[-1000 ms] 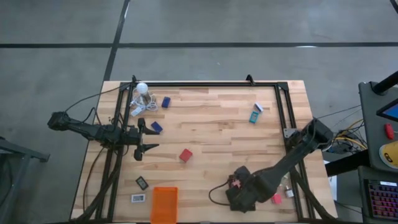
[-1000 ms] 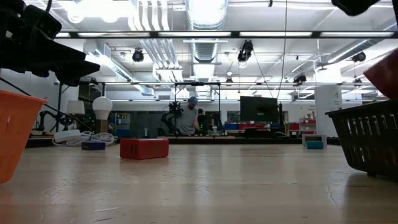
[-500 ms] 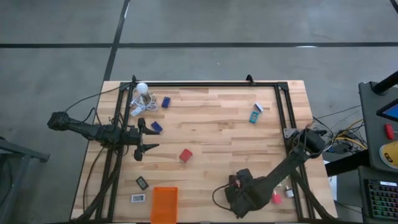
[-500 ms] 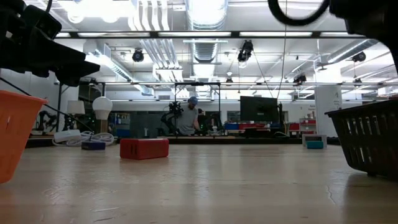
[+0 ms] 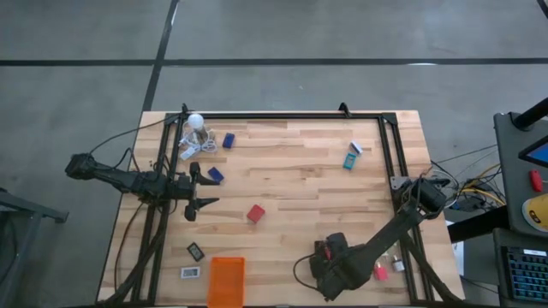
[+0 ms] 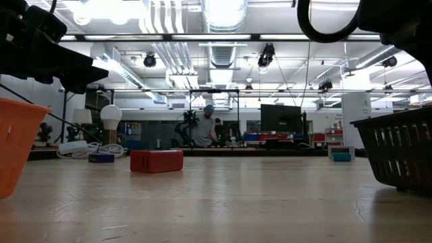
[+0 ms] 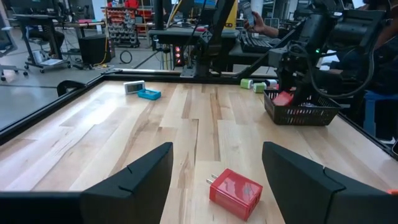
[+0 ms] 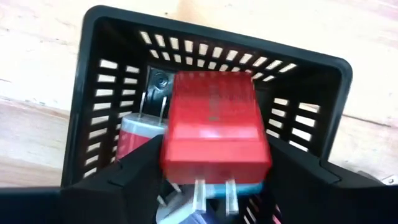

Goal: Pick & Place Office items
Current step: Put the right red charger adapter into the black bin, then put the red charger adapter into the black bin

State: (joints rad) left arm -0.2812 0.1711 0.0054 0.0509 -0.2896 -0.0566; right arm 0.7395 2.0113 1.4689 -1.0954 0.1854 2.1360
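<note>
My right gripper (image 5: 332, 267) points down over the black basket (image 8: 93, 93) at the table's near right. A red plug block (image 8: 214, 124), prongs toward the camera, shows blurred between its open fingers, above other pieces in the basket. My left gripper (image 7: 214, 168) waits open and level at the table's left side. Another red block (image 7: 235, 193) lies flat on the wood in front of it. Dark blue blocks (image 5: 215, 174), a teal-and-white box (image 5: 352, 157) and small black and white rectangles (image 5: 195, 251) lie scattered on the table. My right gripper's fingers (image 8: 134, 171) stand on either side of the red plug block's two flanks (image 8: 171, 143), coming from above. The block is blurred while the basket is sharp. Whether the fingers touch it I cannot tell.
An orange tray (image 5: 226, 281) stands at the near edge, left of middle. A light bulb with a white cable (image 5: 195, 121) lies at the far left corner. A pink bit (image 5: 380, 272) lies right of the basket. A black frame (image 5: 385, 145) runs along the table's edges.
My right gripper has sunk toward the black basket, drifted slightly toward the near edge, and its wrist has rolled. The red piece seen at the low view's right edge a second ago no longer shows there.
</note>
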